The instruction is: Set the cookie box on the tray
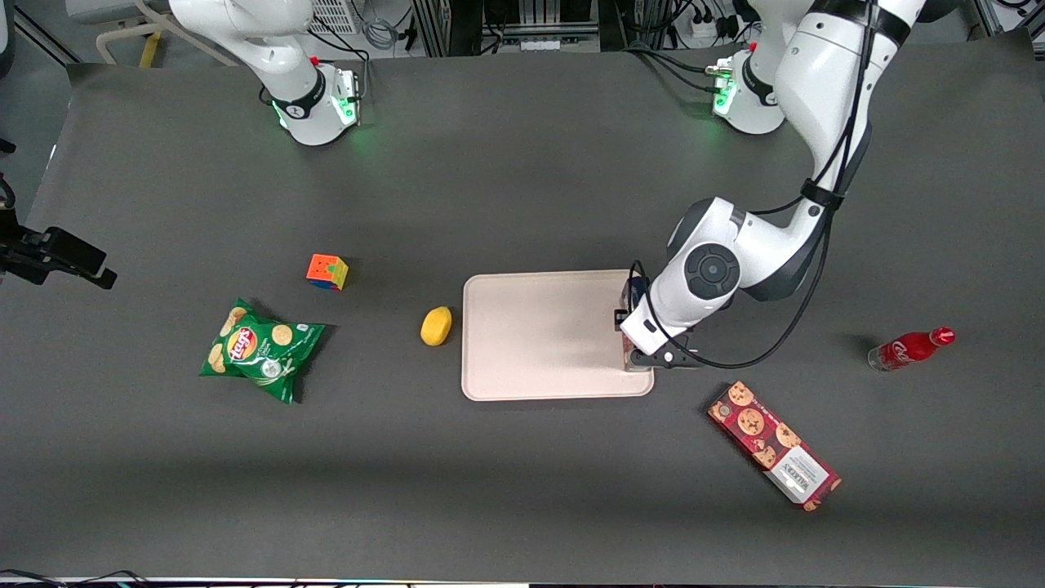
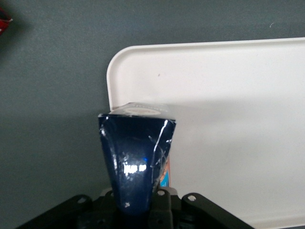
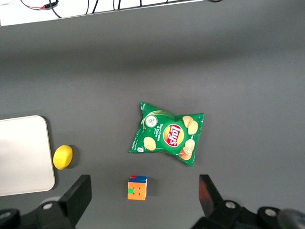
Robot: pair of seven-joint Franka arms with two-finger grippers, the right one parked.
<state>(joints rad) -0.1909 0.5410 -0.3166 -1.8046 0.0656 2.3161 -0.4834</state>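
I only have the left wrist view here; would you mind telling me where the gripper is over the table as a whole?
Observer: The gripper holds the cookie box at the edge of the tray that faces the working arm's end of the table.
Operator: Thank you, does anything lie beside the tray?
Observer: A lemon lies by the tray's edge toward the parked arm's end.
Operator: And the red object I glimpse?
Observer: That is a red box with cookies pictured on it, lying farther toward the working arm's end.
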